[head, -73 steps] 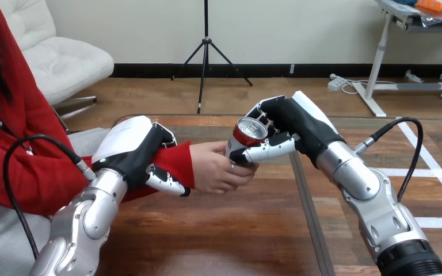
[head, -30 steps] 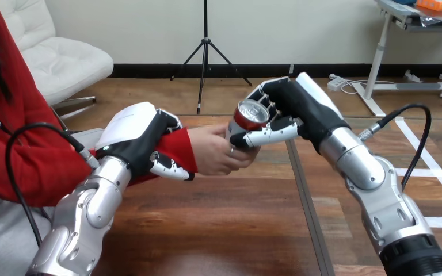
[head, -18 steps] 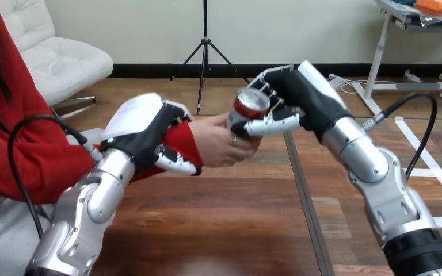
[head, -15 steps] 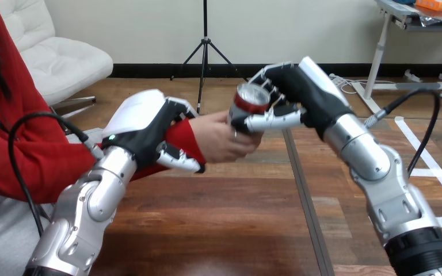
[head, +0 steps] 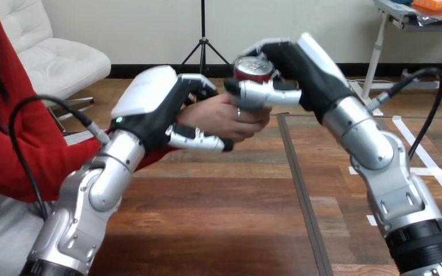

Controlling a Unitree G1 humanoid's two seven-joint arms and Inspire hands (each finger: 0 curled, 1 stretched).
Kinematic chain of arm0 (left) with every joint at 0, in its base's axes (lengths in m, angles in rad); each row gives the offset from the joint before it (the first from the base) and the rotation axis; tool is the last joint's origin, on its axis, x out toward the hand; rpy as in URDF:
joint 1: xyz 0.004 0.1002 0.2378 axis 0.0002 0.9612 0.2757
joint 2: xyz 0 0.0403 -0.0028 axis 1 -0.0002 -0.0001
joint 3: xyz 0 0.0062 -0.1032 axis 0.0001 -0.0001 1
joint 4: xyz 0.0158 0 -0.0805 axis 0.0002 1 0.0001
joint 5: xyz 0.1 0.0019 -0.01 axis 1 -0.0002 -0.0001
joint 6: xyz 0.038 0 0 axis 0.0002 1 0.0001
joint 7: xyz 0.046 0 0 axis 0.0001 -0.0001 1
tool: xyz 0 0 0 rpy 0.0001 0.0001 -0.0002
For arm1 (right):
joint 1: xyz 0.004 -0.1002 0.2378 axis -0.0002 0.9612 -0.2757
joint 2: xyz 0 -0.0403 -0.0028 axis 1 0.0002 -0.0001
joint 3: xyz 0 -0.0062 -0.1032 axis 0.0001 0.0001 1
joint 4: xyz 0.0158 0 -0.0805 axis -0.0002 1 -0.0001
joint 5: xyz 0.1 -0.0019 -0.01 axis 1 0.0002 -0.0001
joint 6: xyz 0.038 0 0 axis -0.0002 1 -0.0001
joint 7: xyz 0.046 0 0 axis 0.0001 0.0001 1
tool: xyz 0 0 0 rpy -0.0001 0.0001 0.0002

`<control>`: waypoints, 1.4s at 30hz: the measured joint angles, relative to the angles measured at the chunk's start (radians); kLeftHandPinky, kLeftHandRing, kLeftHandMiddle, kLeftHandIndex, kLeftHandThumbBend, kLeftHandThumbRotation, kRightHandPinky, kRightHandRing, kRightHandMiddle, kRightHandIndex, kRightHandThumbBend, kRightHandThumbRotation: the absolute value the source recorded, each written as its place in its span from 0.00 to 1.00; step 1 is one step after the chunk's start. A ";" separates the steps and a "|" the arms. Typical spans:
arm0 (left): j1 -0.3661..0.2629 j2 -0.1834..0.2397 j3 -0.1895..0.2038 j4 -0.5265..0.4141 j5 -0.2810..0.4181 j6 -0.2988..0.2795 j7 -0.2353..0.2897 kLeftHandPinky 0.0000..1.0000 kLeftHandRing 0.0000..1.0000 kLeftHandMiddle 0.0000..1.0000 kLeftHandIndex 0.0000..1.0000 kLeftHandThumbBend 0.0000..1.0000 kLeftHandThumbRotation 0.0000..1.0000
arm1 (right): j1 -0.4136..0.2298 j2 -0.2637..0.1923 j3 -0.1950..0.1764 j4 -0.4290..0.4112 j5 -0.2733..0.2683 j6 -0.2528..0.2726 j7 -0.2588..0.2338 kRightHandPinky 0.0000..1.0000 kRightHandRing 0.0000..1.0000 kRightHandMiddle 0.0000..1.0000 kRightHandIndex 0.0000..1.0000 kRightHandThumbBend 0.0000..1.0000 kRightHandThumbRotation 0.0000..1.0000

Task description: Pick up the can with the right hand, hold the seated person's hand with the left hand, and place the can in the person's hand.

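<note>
A red can with a silver top [head: 252,68] is held up above the table, and my right hand [head: 299,75] is shut on it, thumb across its front and fingers behind. The person's hand [head: 221,118] reaches in from the left and cups the can's lower part from below. Both hands are on the can. My left hand [head: 161,109] is shut on the person's wrist, fingers over the top and thumb running along underneath the red sleeve.
The wooden table [head: 218,218] spreads below the raised hands, with a dark seam [head: 299,195] running front to back right of centre. The person's red-sleeved arm [head: 11,155] comes in from the left edge.
Both my hands, the can and the person's hand have risen together above the table. My left hand now sits further along the wrist, nearer the person's hand.
</note>
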 measured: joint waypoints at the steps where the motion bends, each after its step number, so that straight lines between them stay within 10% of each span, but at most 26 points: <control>1: -0.002 0.000 0.000 -0.004 -0.001 0.000 0.000 0.52 0.63 0.68 0.67 0.94 0.48 | -0.002 -0.001 0.000 -0.005 0.001 -0.001 0.001 0.48 0.56 0.61 0.63 0.90 1.00; 42: 0.067 0.028 0.001 -0.115 -0.082 -0.008 -0.053 0.59 0.72 0.75 0.76 1.00 0.57 | 0.017 -0.008 0.004 -0.058 0.046 -0.023 0.069 0.56 0.66 0.71 0.71 1.00 1.00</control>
